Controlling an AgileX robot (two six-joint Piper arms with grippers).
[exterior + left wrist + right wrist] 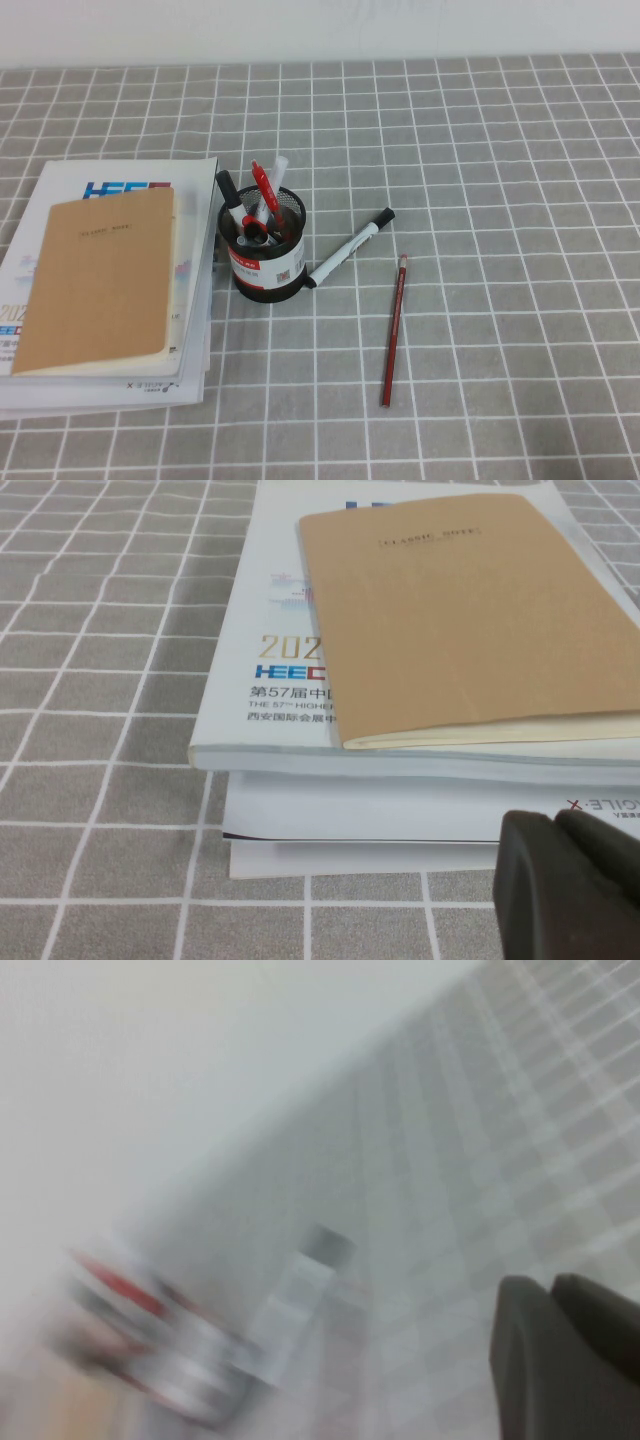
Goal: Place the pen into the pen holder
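The pen, a long thin dark-red stick with a pale tip, lies on the checked cloth right of the pen holder. The pen holder is a black mesh cup with a white-and-red label; it stands upright with several pens in it. A white marker with a black cap lies between them, touching the holder's base. Neither arm shows in the high view. My left gripper is shut and empty beside a book stack. My right gripper is shut and empty; its view is blurred, with the holder and marker dimly visible.
A stack of white booklets with a tan notebook on top lies left of the holder; it also shows in the left wrist view. Grey checked cloth covers the table up to a white wall.
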